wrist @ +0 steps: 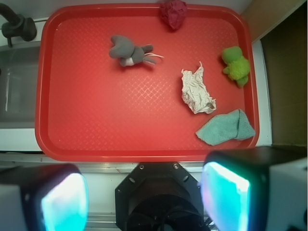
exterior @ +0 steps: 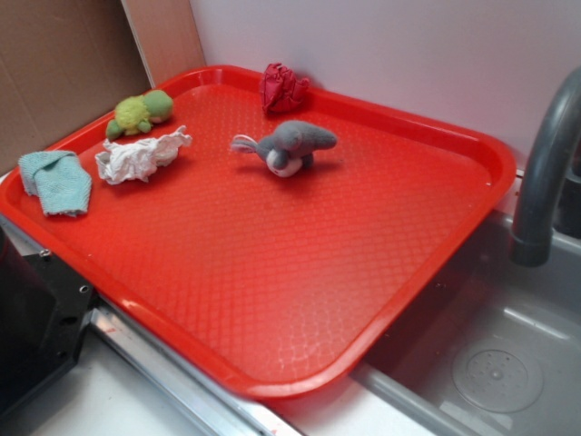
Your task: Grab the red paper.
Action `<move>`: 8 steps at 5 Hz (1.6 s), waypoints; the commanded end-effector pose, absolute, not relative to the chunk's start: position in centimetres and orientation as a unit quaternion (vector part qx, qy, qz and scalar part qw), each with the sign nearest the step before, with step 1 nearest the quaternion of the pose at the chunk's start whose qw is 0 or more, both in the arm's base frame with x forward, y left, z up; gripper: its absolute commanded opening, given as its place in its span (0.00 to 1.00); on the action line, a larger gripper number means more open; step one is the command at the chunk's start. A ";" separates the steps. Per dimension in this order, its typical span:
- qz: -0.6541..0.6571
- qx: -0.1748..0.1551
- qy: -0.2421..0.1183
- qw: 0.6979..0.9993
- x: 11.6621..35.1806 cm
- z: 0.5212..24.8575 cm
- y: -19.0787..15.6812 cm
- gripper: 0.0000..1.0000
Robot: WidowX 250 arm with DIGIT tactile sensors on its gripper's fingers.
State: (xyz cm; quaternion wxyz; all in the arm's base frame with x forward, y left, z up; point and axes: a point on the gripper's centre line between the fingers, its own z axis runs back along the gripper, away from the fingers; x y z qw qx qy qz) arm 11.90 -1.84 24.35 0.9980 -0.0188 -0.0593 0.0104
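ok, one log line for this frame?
phase: pre-approach | target: dark-red wrinkly paper wad, far tray edge, untouched | gripper: open, off the red plastic tray, empty

Tray point(exterior: 436, 218) holds red paper point(exterior: 282, 87) (far edge), plush point(exterior: 292, 146), cloth point(exterior: 57, 181).

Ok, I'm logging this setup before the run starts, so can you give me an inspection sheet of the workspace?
Surface: red tray, resting partly over a sink.
Job's things: red paper, wadded, at the tray's far rim by the wall.
Clutter: grey plush toy, white paper wad, green plush toy, teal cloth, all on the tray.
Grippers: gripper open, over the tray's near edge, holding nothing.
Cables: nothing seen.
Surroundings: grey faucet, white wall, cardboard panel.
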 end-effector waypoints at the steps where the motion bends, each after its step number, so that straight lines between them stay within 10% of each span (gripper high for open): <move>1: 0.010 -0.019 -0.059 0.998 11.9 24.4 -1.8 1.00; 4: -0.010 0.038 -0.149 0.988 23.5 16.4 8.0 1.00; 8: -0.010 0.038 -0.149 0.988 23.5 16.4 8.0 1.00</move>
